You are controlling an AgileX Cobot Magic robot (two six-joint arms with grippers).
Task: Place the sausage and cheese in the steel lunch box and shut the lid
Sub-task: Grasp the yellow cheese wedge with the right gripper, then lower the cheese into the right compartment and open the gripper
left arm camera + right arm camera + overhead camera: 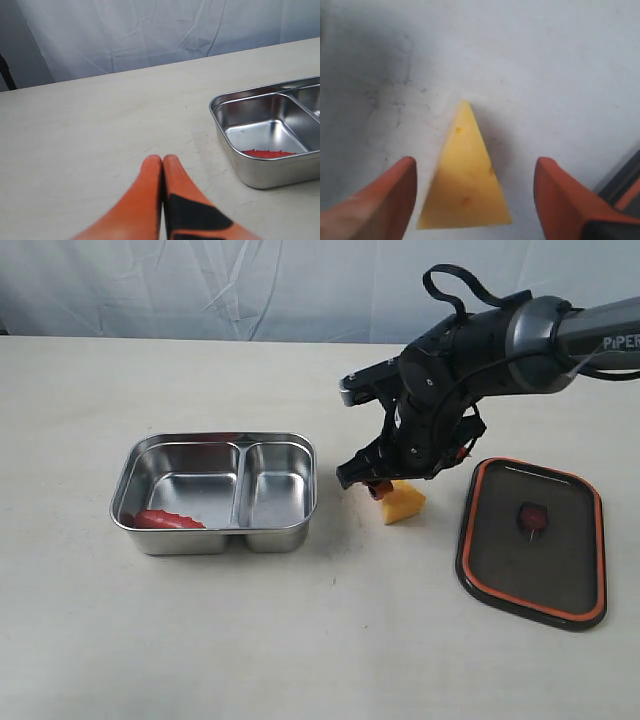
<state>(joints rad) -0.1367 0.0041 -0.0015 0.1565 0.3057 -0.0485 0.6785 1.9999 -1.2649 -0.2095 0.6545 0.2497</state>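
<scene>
Right fingers (380,200) apart, either side of cheese (465,185); "PIPER" on arm (545,335)

We identify the steel lunch box (220,538) as polished metal with a bright, reflective finish. The sausage (168,520) is glossy red plastic with a ridged surface. The cheese (403,503) is matt yellow-orange, smooth apart from small pits. The lid (530,570) is dark translucent plastic with an orange seal rim. We see the table (300,640) as matt, off-white and faintly scuffed. The backdrop (250,280) looks like creased white cloth. The fingers (560,200) of the right gripper (475,165) and those of the left gripper (161,161) are matt orange.
</scene>
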